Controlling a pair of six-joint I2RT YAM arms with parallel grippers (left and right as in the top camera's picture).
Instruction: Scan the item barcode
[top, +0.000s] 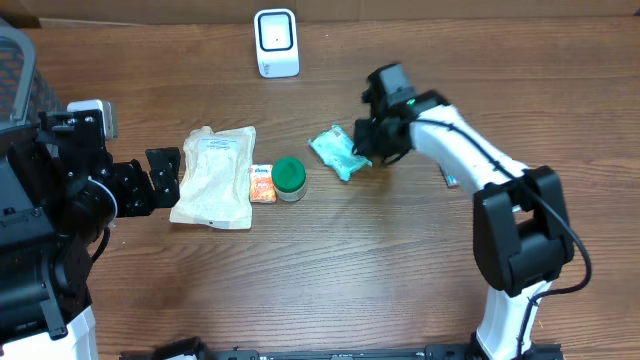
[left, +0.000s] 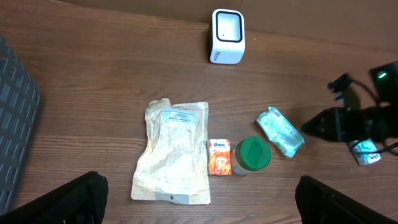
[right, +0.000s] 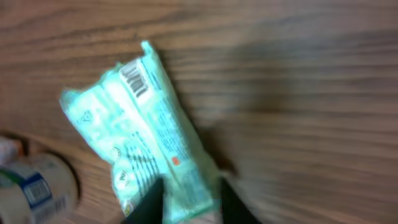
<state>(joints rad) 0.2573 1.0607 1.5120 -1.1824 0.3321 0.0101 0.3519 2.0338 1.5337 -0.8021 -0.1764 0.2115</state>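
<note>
**Teal packet with jaws opening at one end, barcode up**

You had two containers in view. A grid-walled basket stood at the left edge of the bench, its inside out of sight, and a jar was shut under a green lid. There was one of each thing: basket, jar, white scanner, beige pouch and small orange box, but two teal packets, one partly under your right arm. The other packet was just right of the jar, well apart from the scanner. Its long axis ran diagonally — far-left to near-right in the overhead view — with the barcode facing up at the far-left end. Your right jaws were slightly open and opening at its near-right end. Your left jaws stood wide open, holding nothing, just beside the pouch.
</note>
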